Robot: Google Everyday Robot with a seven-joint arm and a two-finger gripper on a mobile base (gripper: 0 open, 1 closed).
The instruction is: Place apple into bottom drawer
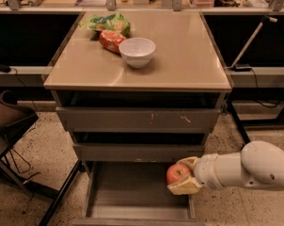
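The small red-orange apple [177,173] is held in my gripper [183,175], whose pale fingers close on it from above and below. The white arm reaches in from the lower right. The apple hangs over the right part of the bottom drawer [132,197], the lowest grey drawer, which is pulled out and shows a plain flat floor. The apple is above the floor, not resting on it.
Two upper grey drawers [137,119] sit pushed in above. The tan table top [179,55] carries a white bowl [137,52], an orange-red snack packet [111,40] and a green bag [109,22]. A dark chair [8,121] stands at the left.
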